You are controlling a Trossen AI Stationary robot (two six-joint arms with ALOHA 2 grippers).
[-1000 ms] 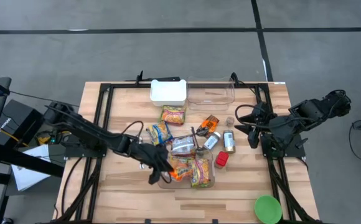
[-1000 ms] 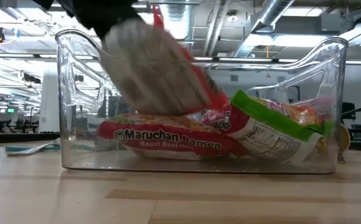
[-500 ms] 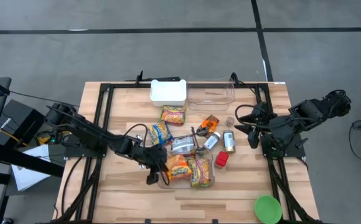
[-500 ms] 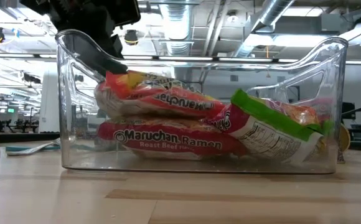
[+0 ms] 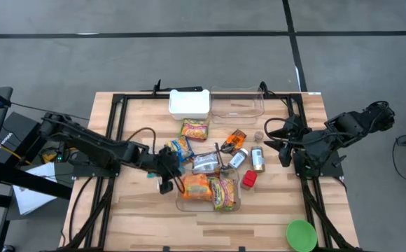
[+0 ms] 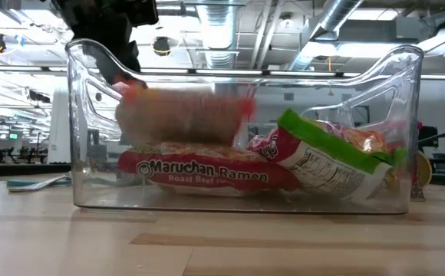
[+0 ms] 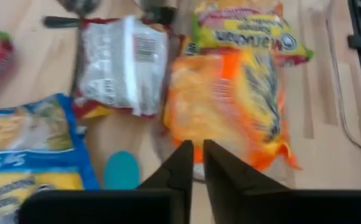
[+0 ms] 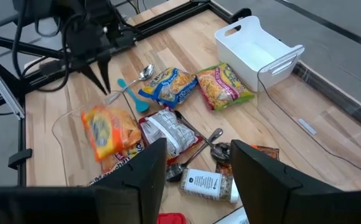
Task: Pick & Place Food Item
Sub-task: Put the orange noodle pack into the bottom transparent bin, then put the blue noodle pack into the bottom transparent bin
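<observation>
My left end effector [image 5: 166, 183] hangs just outside the far-left corner of the clear bin [image 5: 182, 205], its fingers [image 7: 183, 168] drawn narrow with only a slit between them and nothing gripped. Directly ahead of it the orange ramen packet [image 5: 196, 186] lies free inside the bin, on top of the Maruchan roast-beef packet [image 6: 207, 170]; in the low view it is blurred, so I judge it is not yet at rest. I read this as the release step: the task's food item is in its container and I am clear of it. Beside those two, a green-edged packet [image 6: 322, 157] leans against the bin's far end wall, so the bin holds at least three noodle packets; the stacking follows from the bin being filled from my side. Behind the bin and to its right, unplaced items lie scattered on the tabletop [image 5: 140, 224]: a silver-backed packet [image 7: 121, 65], a blue-and-yellow packet [image 5: 180, 148], another ramen packet [image 5: 194, 129], spoons, small jars and a red item [image 5: 249, 179]. The white bin [image 5: 189, 103] and the second clear bin [image 5: 236, 106] at the far edge appear empty. My right end effector [image 5: 284, 143] waits well off to the side with its fingers [image 8: 146, 171] standing apart, holding nothing.
</observation>
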